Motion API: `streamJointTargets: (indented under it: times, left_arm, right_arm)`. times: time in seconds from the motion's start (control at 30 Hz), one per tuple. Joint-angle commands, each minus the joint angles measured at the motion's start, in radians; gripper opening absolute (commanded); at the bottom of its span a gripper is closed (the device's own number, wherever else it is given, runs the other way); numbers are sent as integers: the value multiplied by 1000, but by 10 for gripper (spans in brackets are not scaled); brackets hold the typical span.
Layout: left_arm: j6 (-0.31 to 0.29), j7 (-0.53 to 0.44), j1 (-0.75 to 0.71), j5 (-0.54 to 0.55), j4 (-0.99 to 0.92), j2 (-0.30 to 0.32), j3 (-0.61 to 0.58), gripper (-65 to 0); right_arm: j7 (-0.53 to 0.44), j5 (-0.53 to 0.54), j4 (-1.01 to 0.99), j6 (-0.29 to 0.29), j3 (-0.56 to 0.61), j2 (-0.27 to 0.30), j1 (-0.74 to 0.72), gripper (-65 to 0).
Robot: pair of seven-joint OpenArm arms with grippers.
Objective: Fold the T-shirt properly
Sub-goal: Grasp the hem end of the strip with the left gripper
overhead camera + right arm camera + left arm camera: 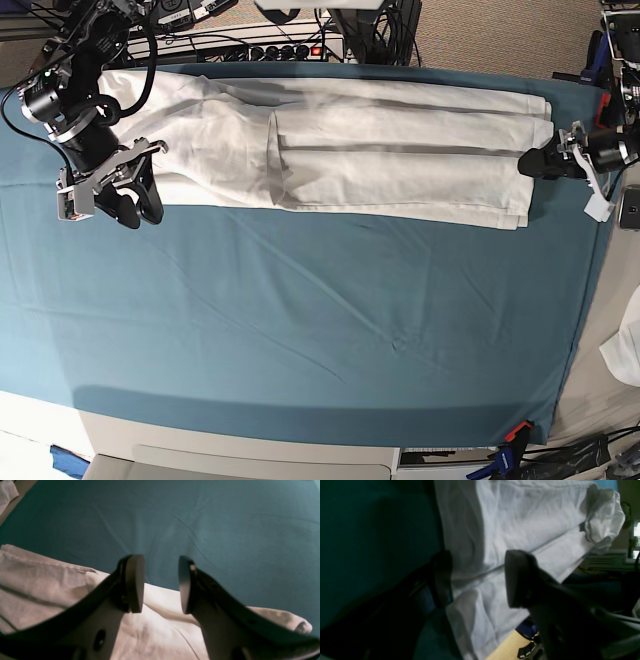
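1. Our right arm reaches in over the far left corner of the surface [300, 330], its wrist bent so the right gripper [135, 205] points toward the near edge, just past the near hem of the T-shirt [380, 150].
2. In the right wrist view, the fingers [135, 582] of this gripper [161, 583] stand apart with a clear gap between them and nothing held; the teal cloth [200, 525] and an edge of the shirt show through the gap, and the shirt [50, 580] lies below them.
3. Our left arm comes in from the right edge, with the left gripper [535, 163] slanting down above the right end of the shirt.
4. In the left wrist view, the two fingers [517, 580] of this gripper [477, 580] hang open above the white fabric [520, 517]; they hold nothing.
5. The shirt lies along the far edge of the surface, folded into a long band.
6. Its long axis runs left to right, parallel to that far edge, reaching from the far left corner nearly to the right edge.
7. A lengthwise fold line runs down its middle.
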State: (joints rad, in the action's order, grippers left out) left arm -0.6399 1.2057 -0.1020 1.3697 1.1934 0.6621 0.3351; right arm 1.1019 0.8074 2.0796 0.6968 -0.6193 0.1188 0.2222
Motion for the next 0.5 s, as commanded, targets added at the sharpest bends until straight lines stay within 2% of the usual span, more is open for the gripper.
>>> streamJointTargets:
  times: [0.0,0.47]
  left_arm:
    - [15,5,5,-48,6,22,6,-302]
    - [15,7,-1,-50,6,-40,5,-302]
  right_arm:
    - [-32,11,13,1,-3,11,-6,-420]
    - [-32,11,13,1,-3,11,-6,-420]
